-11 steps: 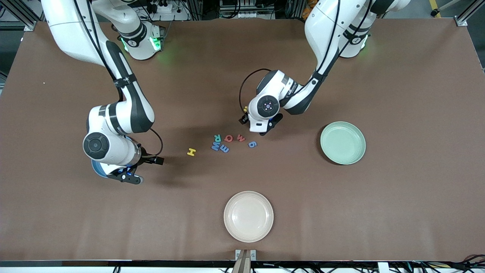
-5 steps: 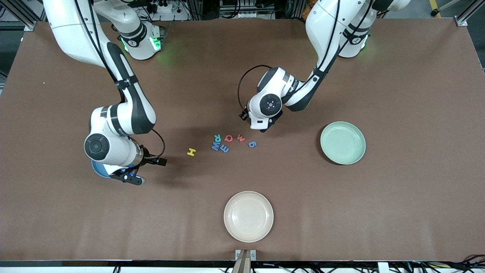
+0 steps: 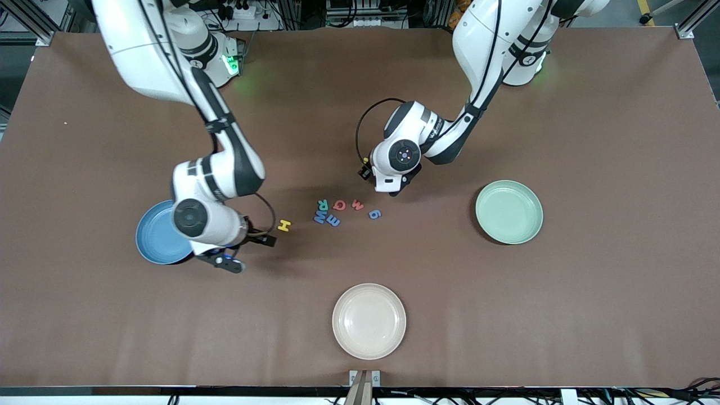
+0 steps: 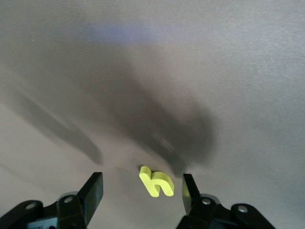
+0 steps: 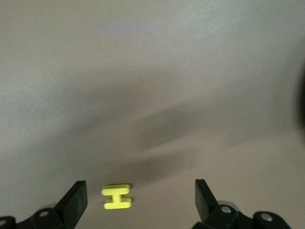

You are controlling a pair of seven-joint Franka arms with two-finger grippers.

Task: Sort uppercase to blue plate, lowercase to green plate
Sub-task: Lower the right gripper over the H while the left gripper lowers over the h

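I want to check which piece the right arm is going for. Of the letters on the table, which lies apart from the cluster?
The yellow H: it lies alone toward the right arm's end, beside the right gripper, while the other letters crowd together.

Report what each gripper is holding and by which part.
Nothing is held. The left gripper stands open around the yellow h, not touching it; the right gripper is open above the yellow H.

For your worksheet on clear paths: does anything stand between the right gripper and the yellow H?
Nothing visible does. The right gripper, open, hangs over bare table beside the yellow H, which lies alone, apart from the letter cluster.
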